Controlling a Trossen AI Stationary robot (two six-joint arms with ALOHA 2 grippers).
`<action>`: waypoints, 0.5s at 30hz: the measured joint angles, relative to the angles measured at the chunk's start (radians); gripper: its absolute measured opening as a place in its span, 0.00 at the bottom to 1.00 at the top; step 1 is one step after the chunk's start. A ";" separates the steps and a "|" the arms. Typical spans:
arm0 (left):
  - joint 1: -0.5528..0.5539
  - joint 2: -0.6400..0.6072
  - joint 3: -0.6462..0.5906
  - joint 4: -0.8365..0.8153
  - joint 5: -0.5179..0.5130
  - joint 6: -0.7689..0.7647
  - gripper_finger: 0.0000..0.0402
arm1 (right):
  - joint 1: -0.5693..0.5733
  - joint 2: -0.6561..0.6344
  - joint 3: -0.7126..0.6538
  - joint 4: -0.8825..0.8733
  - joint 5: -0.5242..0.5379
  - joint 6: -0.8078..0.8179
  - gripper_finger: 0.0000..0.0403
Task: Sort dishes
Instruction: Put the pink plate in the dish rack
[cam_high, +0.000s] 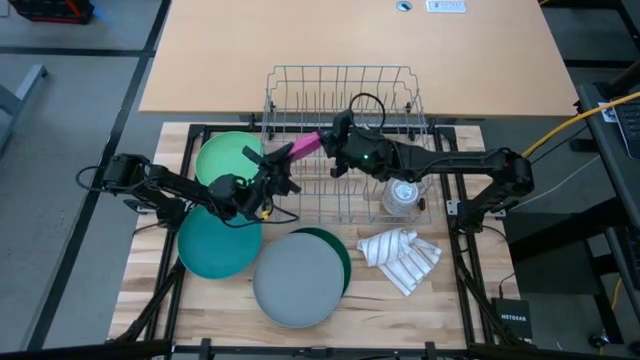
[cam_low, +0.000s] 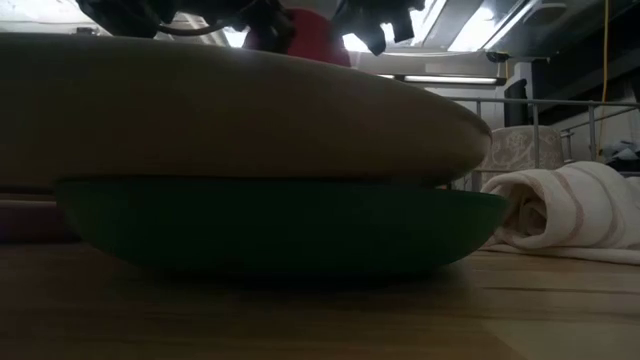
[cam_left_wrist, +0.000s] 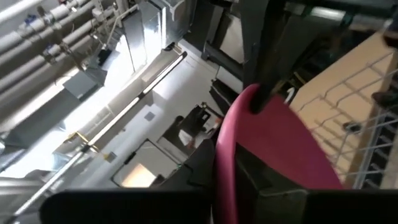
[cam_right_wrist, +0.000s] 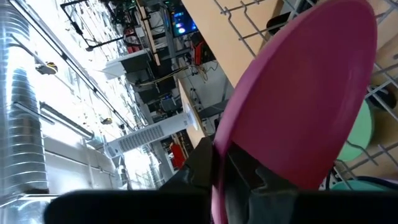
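Note:
A pink plate (cam_high: 300, 147) hangs on edge over the left-middle part of the wire dish rack (cam_high: 345, 75), held between both grippers. My left gripper (cam_high: 280, 165) is shut on its left end and my right gripper (cam_high: 328, 140) on its right end. The plate also fills the left wrist view (cam_left_wrist: 273, 143) and the right wrist view (cam_right_wrist: 298, 99). A light green plate (cam_high: 225, 155), a teal plate (cam_high: 215, 245) and a grey plate (cam_high: 298, 280) stacked on a dark green one (cam_high: 340, 250) lie flat on the table. My left gripper pinches the pink plate's rim (cam_left_wrist: 222, 180) between its two fingers, coming from the table's left and pointing slightly up. The plate stands on edge, lifted clear of table and rack. My right gripper pinches the opposite rim (cam_right_wrist: 217, 165) between its two fingers, coming roughly level from the table's right. The rim runs on edge through the gap. The plate is clear of everything below.
A clear glass cup (cam_high: 402, 195) stands in the rack's right part. A white striped cloth (cam_high: 400, 258) lies bunched on the table near the rack's front right. The low view is blocked by the grey plate (cam_low: 250, 110) on the dark green one (cam_low: 280, 225).

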 joint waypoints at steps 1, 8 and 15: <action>-0.001 0.001 0.000 -0.001 0.000 -0.011 0.07 | 0.000 0.000 0.000 -0.002 -0.005 -0.003 0.04; 0.001 0.002 0.000 -0.003 -0.004 -0.104 0.09 | 0.000 0.000 0.000 -0.008 -0.015 -0.051 0.04; -0.012 0.004 0.000 -0.016 0.017 -0.169 0.18 | 0.000 0.001 0.002 -0.003 -0.029 -0.165 0.03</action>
